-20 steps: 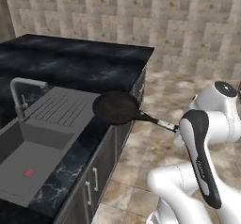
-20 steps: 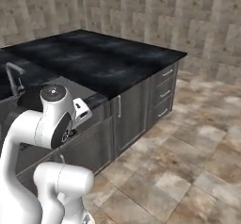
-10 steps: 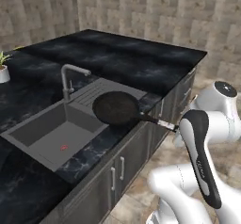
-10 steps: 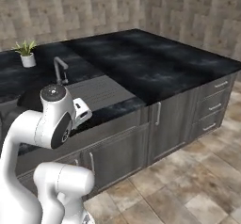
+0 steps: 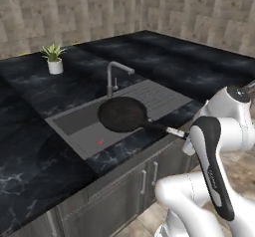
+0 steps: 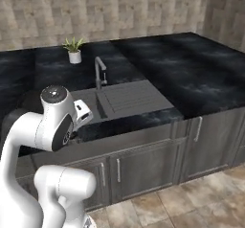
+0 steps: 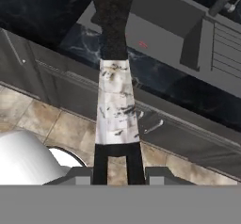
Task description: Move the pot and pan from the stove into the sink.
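Note:
The pan (image 5: 122,114), shallow, black and round, hangs level just above the sink (image 5: 74,126), over the basin's right part. Its straight handle (image 5: 162,128) runs back to my hand beside the white forearm. In the hand view my gripper (image 7: 117,164) is shut on the handle's black slotted end (image 7: 116,105), one dark fingertip (image 7: 100,162) on each side of it. Beyond it the dark handle (image 7: 113,25) leads over the counter edge towards the grey sink (image 7: 160,25). The pot and the stove are out of view.
An arched grey faucet (image 5: 112,76) stands behind the basin, with a ribbed drainboard (image 5: 159,96) to its right. A small potted plant (image 5: 54,59) sits on the black marbled counter (image 5: 30,161). Dark cabinet doors (image 6: 143,167) run below the counter edge, above a tiled floor.
The whole picture has shifted as the base drove, so the sink now lies under the pan. The pan stays in my gripper in the same pose.

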Motion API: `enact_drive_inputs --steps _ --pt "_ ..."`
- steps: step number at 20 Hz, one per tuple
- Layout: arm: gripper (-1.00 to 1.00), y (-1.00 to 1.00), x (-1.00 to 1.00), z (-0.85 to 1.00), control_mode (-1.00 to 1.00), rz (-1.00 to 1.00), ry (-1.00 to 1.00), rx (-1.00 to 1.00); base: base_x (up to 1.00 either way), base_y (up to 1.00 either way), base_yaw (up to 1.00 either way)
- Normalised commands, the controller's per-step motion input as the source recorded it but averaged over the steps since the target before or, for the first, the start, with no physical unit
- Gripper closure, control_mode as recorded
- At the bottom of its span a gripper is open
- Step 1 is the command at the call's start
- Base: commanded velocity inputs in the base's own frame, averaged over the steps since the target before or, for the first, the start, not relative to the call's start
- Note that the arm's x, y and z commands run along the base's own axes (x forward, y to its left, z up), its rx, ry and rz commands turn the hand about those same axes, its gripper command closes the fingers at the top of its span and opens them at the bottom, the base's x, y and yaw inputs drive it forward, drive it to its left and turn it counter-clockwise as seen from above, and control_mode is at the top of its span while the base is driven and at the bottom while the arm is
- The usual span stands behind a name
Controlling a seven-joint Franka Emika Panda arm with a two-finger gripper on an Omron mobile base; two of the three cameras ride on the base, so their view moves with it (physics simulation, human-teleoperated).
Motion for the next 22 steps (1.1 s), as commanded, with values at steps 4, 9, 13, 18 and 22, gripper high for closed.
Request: enact_drive_inputs --steps 4,9,13,18,22 --pt "1.00 0.00 0.00 0.00 1.00 0.00 0.00 0.00 -0.01 0.00 0.42" --pt "1.00 0.00 0.00 0.00 1.00 0.00 0.00 0.00 -0.01 0.01 0.40" --pt "1.00 0.00 0.00 0.00 1.00 0.00 0.00 0.00 0.00 0.05 0.34" --pt "1.00 0.00 0.00 0.00 1.00 0.00 0.00 0.00 0.00 0.05 0.20" --pt "1.00 0.00 0.00 0.00 1.00 0.00 0.00 0.00 0.04 -0.12 0.00"
